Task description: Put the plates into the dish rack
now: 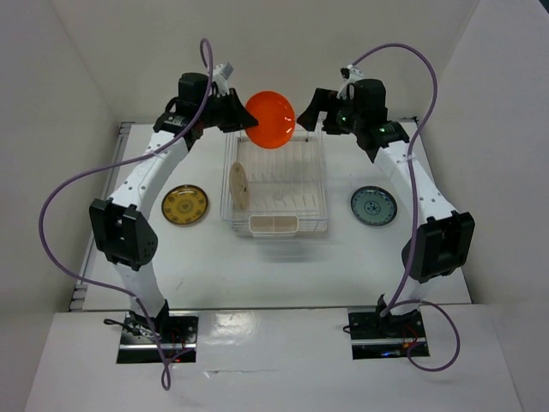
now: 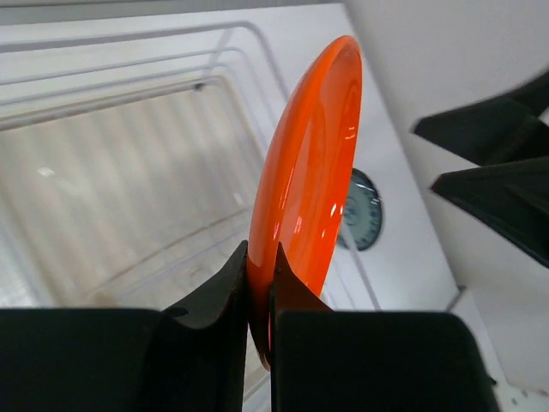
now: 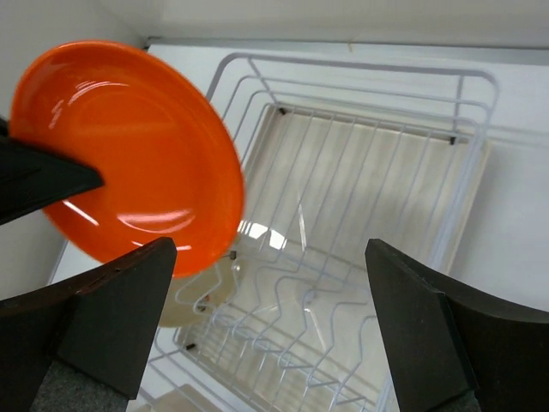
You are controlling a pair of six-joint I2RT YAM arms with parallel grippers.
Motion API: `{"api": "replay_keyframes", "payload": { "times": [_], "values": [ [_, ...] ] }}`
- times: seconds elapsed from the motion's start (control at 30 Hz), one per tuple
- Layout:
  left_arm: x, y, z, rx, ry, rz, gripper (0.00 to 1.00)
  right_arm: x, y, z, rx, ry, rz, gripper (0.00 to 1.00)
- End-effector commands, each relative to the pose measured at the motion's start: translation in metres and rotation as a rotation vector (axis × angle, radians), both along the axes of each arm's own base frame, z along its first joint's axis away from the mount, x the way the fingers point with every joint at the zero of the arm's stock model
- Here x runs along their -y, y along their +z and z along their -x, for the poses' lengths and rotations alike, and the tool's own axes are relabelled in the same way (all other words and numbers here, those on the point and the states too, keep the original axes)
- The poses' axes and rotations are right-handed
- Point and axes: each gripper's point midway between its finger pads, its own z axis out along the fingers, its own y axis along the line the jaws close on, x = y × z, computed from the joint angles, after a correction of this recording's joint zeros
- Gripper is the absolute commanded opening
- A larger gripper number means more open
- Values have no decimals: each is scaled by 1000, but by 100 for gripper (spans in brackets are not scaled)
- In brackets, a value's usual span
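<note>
Done: I count one beige plate (image 1: 239,185) upright in the rack (image 1: 318,176), left side
Left claw (image 2: 260,283): pinching the orange plate (image 1: 270,119) by its rim, top centre, over the rack's far edge
Right claw (image 3: 270,296): spread, empty, just right of it
Pending: yellow plate (image 1: 185,206) and blue plate (image 1: 374,206) flat on the bench (image 1: 257,270)
Room: rack's right rows look free; back wall (image 1: 274,51) close
</note>
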Motion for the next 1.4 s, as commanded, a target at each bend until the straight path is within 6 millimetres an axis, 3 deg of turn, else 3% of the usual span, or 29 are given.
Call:
{"api": "replay_keyframes", "payload": {
  "times": [0.0,0.03,0.1,0.2,0.23,0.27,0.33,0.4,0.6,1.0,1.17,1.37],
  "values": [
    [-38,32,13,49,188,-165,0,20,45,1,122,-131,1,100],
    [-38,29,30,22,193,-237,0,28,42,0,112,-180,-1,100],
    [-58,23,35,19,344,-390,0,51,32,-7,91,-322,42,100],
    [-63,17,61,-24,432,-548,0,74,-1,-12,6,-449,122,100],
    [-64,26,68,-20,456,-562,0,82,-7,-15,-18,-483,129,100],
    [-67,15,81,-52,495,-641,0,84,-22,-16,-67,-497,151,100],
    [-70,10,94,-54,541,-713,0,91,-29,-17,-90,-520,157,100],
    [-72,11,108,-40,599,-765,0,91,-49,-14,-128,-496,162,100],
    [-101,6,131,-69,749,-917,0,101,-63,-12,-161,-494,141,100],
    [-82,-29,133,-113,728,-981,0,110,-90,-5,-236,-491,157,100],
    [-64,-30,124,-104,701,-886,0,118,-94,-5,-248,-502,155,100],
    [-47,-47,122,-134,643,-844,0,124,-99,-3,-266,-499,159,100]
  ]
}}
